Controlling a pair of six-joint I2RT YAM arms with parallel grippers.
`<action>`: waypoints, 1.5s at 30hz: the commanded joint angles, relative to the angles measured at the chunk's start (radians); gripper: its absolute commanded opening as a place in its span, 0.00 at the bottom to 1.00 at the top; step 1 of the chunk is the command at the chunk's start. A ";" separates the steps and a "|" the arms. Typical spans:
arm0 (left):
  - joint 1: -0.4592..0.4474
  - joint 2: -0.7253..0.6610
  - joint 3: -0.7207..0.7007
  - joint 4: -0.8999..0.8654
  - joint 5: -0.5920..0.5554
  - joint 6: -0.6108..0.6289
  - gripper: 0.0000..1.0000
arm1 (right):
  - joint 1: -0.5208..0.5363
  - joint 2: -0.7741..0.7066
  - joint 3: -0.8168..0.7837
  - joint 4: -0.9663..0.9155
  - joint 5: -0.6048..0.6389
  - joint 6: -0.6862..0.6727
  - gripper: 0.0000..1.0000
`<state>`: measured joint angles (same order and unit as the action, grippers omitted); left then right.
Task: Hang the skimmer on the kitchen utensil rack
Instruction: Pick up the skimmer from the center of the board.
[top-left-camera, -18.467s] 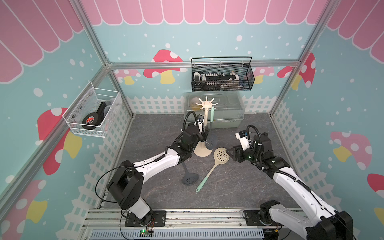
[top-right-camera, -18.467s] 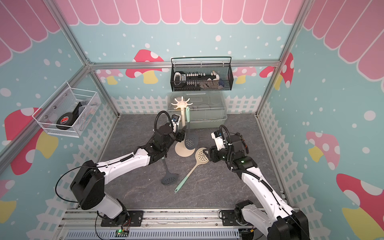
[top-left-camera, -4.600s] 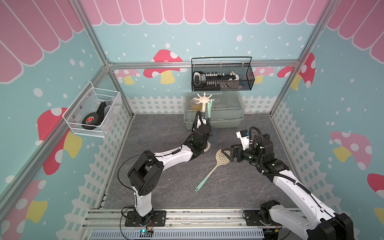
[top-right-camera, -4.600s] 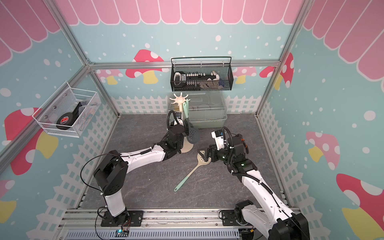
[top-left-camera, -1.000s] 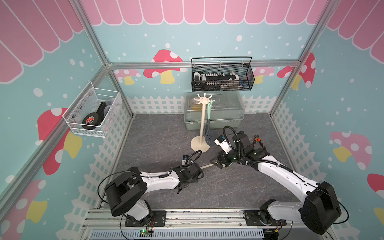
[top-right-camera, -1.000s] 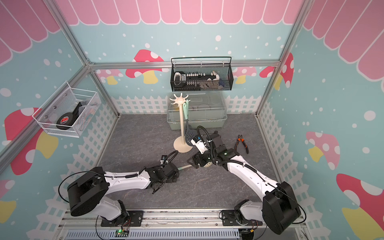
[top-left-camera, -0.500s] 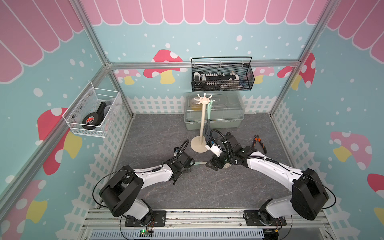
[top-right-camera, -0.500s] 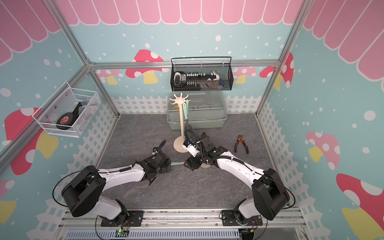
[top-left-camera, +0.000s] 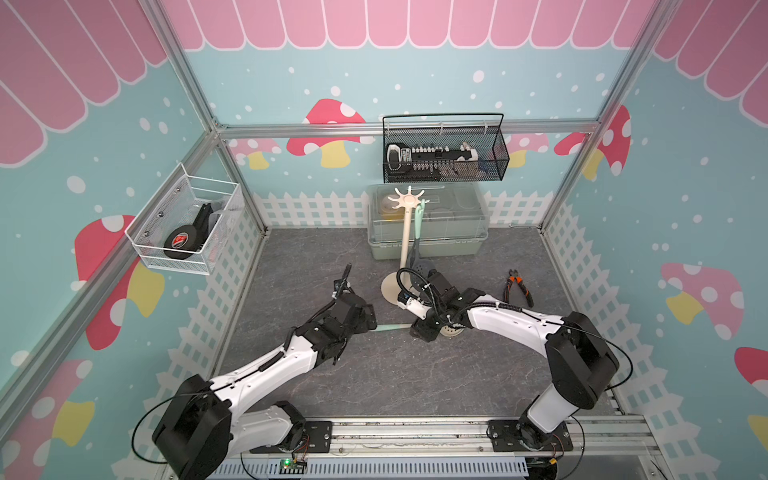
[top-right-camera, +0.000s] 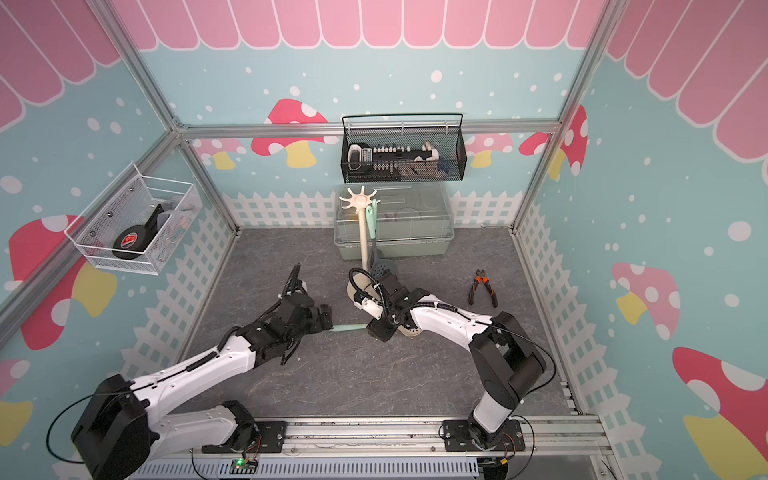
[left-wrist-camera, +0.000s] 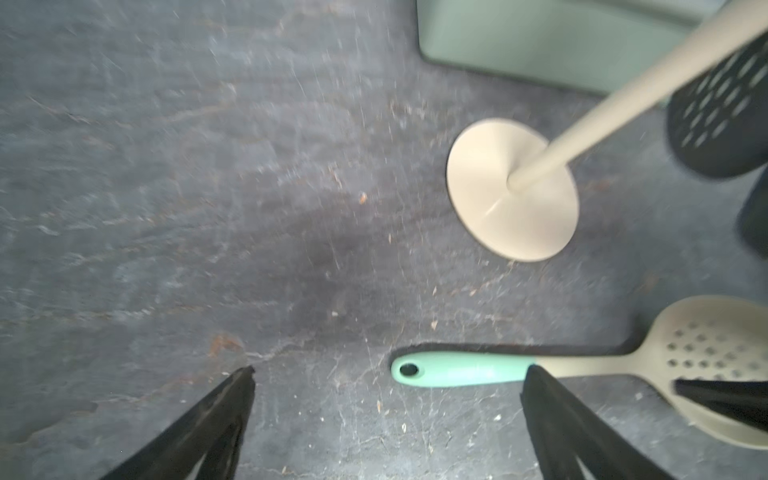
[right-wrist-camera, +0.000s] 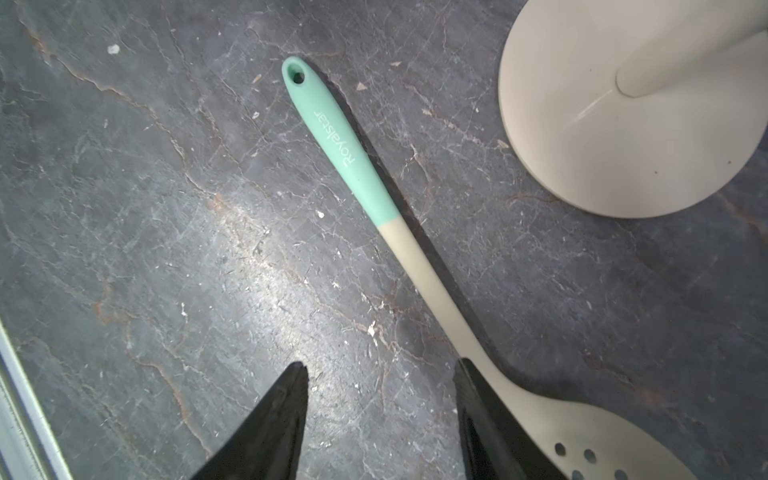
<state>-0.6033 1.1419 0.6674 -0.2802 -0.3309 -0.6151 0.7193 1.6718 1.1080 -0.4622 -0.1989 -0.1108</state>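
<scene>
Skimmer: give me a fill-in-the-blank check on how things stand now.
The skimmer lies ___ on the gray surface, not hung.
Its handle end with the hanging hole is coloured ___.
The kitchen utensil rack stands upright with ___ dark utensils hanging from it.
The left hand is ___, holding nothing.
Missing words: flat; green; two; open.

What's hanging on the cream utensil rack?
Two dark perforated utensils with mint handles hang from it; the right arm covers the front head's lower edge in both top views.
</scene>
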 joint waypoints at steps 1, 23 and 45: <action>0.045 -0.077 -0.043 -0.031 0.069 0.026 0.99 | 0.009 0.047 0.052 -0.053 0.021 -0.067 0.56; 0.138 -0.231 -0.140 -0.038 0.169 0.017 1.00 | 0.026 0.286 0.209 -0.164 0.035 -0.105 0.32; 0.142 -0.251 -0.146 -0.037 0.189 0.013 0.99 | 0.034 0.206 0.235 -0.137 0.054 -0.077 0.36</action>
<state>-0.4706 0.8974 0.5369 -0.3107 -0.1520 -0.6128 0.7464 1.8549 1.3159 -0.5838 -0.1497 -0.1795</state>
